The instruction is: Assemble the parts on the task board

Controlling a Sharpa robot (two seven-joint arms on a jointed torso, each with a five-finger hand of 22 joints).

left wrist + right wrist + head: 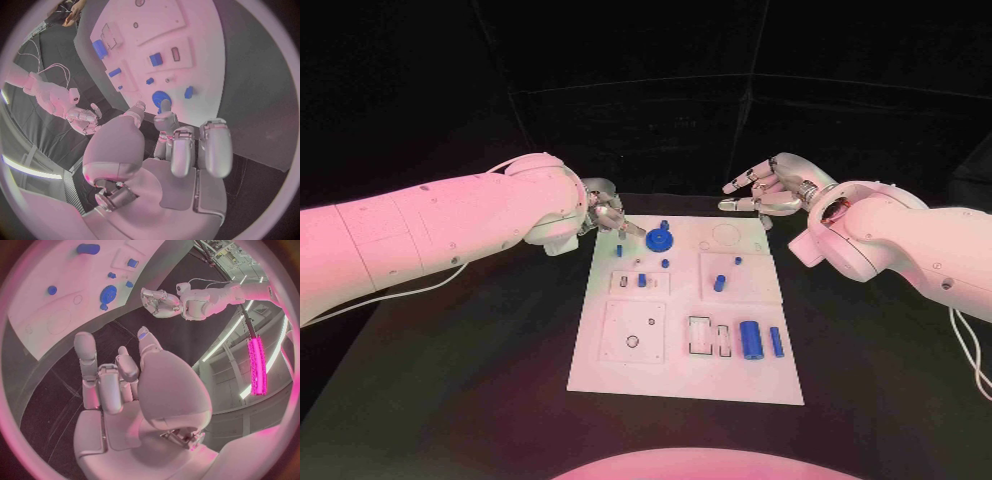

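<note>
Hovering at the far end of the board, both hands empty: left hand over the far-left corner with fingers apart and lightly curled, holding nothing; right hand beyond the far-right corner, fingers likewise spread and free

Spotting the parts scattered over the white plate: disc near the far edge, closest to the left hand, with what looks like a short post standing just beside it; small pegs in the middle-right panel; a block in the middle-left panel; cylinder and a slimmer bar lying side by side near the front-right, next to open rectangular slots

Seen from the left wrist, disc sitting just past the fingertips, not yet touched

Judging by looks: small, rigid moulded pieces, light, probably smooth and a bit slick, unlikely to break but easy to flick away or tip. Flat disc sitting low on the plate, so best taken by its rim, or by a raised centre if it has one, too small to tell. Cylinder likely to roll; pinching across its middle from opposite sides seems safest. Pegs calling for a fine fingertip pinch near the top, kept upright for insertion
</note>
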